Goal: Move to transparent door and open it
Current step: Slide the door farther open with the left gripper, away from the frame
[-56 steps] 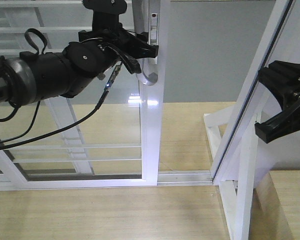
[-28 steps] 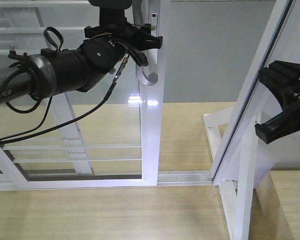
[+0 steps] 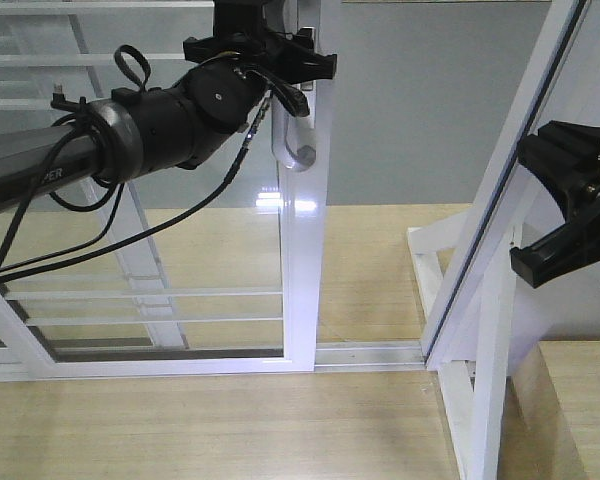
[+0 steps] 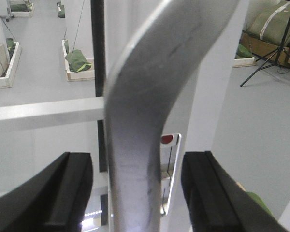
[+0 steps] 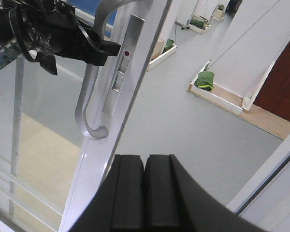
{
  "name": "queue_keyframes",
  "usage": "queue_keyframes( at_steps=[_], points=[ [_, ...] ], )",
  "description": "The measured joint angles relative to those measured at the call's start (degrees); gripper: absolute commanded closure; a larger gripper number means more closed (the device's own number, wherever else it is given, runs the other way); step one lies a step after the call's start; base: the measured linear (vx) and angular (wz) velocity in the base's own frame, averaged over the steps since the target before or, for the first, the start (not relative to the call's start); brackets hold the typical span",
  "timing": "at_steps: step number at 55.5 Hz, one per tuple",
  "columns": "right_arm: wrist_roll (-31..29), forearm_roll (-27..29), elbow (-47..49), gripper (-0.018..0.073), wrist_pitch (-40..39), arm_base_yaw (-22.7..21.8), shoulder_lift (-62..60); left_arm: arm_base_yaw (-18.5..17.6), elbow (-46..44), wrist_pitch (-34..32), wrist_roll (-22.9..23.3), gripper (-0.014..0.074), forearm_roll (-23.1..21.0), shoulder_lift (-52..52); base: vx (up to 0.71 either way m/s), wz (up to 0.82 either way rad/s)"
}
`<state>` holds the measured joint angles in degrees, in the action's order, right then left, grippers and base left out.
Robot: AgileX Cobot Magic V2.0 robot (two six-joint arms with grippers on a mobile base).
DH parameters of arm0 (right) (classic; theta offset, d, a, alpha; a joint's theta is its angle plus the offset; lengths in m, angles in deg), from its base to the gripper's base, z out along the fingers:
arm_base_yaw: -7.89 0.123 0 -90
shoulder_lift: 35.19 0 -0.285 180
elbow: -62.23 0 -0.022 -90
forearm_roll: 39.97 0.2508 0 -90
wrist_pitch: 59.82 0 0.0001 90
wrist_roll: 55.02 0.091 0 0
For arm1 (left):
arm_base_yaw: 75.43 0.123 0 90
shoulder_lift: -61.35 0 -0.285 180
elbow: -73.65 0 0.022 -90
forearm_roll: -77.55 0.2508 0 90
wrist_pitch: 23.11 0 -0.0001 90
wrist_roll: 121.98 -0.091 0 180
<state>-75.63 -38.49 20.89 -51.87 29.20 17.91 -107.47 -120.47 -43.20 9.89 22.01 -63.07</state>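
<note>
Grey curved metal pull handle [image 4: 135, 121] sits between my left gripper's [image 4: 137, 193] parted fingers [image 4: 70, 193], on the white-framed transparent door [image 3: 302, 260] at upper centre of the front view. My right gripper [image 5: 145, 193] is pressed together, empty. Approach looks done; clamping and sliding remain.

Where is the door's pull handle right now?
In the front view, the curved grey handle sits upper centre on the transparent door's white stile. The left gripper straddles its upper part, fingers either side with gaps showing in the wrist view.
</note>
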Motion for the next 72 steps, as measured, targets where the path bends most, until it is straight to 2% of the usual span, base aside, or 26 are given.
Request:
queue_keyframes(
  at_steps=[5,15,17,33,34,45,57,64,72],
  points=[
    [0.00,0.00,0.00,0.0565,0.00,0.00,0.00,0.39,-0.25,0.14,0.00,0.0190,-0.06,-0.05,0.00,0.00],
    [0.00,0.00,0.00,0.0565,0.00,0.00,0.00,0.49,-0.43,1.16,0.31,0.0560,-0.08,0.00,0.00,0.00],
    [0.00,0.00,0.00,0.0565,0.00,0.00,0.00,0.49,-0.43,1.25,0.30,0.0606,-0.08,0.00,0.00,0.00],
    [0.00,0.00,0.00,0.0565,0.29,0.00,0.00,0.75,-0.43,2.33,-1.15,0.0602,-0.54,0.65,0.00,0.00],
    [0.00,-0.11,0.00,0.0565,0.98,0.00,0.00,1.51,-0.30,3.70,-6.49,0.0599,-3.41,1.47,0.00,0.00],
    [0.00,-0.89,0.00,0.0565,1.76,0.00,0.00,3.05,-0.18,6.22,-12.87,0.0599,-11.80,2.82,0.00,0.00],
    [0.00,-1.04,0.00,0.0565,1.76,0.00,0.00,5.02,0.89,6.91,-21.85,0.0599,-20.42,4.83,0.00,0.00],
    [0.00,-1.04,0.00,0.0565,1.83,0.00,0.00,5.96,1.53,5.37,-27.43,0.0599,-24.92,6.10,0.00,0.00],
    [0.00,-1.04,0.00,0.0565,1.91,0.00,0.00,6.26,1.55,0.46,-33.36,0.0599,-28.98,7.25,0.00,0.00]
  ],
)
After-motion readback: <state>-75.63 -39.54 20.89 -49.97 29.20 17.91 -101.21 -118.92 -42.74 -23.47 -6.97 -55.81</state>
